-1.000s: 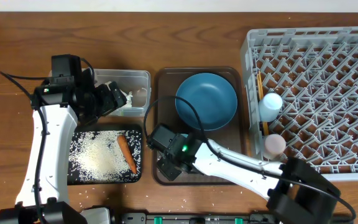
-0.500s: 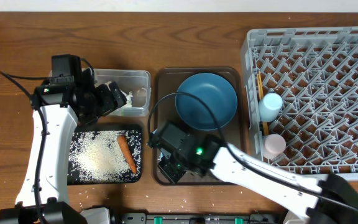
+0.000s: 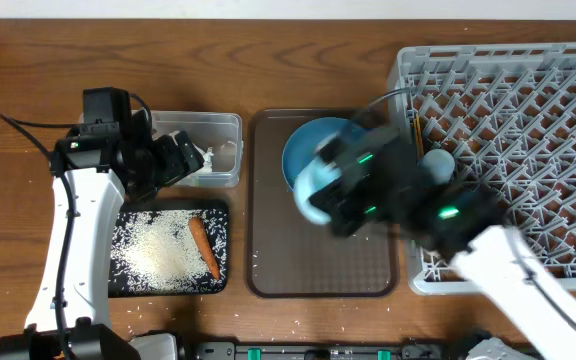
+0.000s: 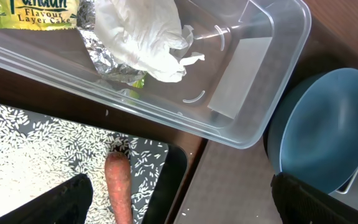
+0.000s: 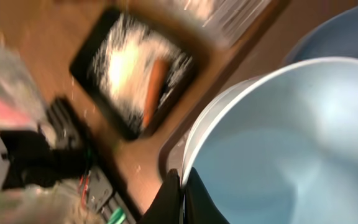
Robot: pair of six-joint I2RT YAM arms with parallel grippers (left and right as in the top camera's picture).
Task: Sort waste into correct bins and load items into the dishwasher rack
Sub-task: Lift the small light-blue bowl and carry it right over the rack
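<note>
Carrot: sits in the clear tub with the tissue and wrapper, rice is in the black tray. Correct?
Not quite. The carrot lies in the black tray on the rice, not in the clear tub. The overhead view shows it, and the left wrist view confirms it. The tissue and wrapper are in the tub, as you said.

You are looking at the left arm (image 3: 63, 235) wearing white link shells between black joint blocks, with a thin black cable (image 3: 28, 135) running beside it. The left gripper (image 3: 186, 160) is showing matte black fingers (image 4: 67, 202). The right arm (image 3: 523, 285) is showing blurred: white shell, black wrist block, green lights (image 3: 366, 158) glowing, a second cable (image 3: 388, 97) arcing off it.
</note>
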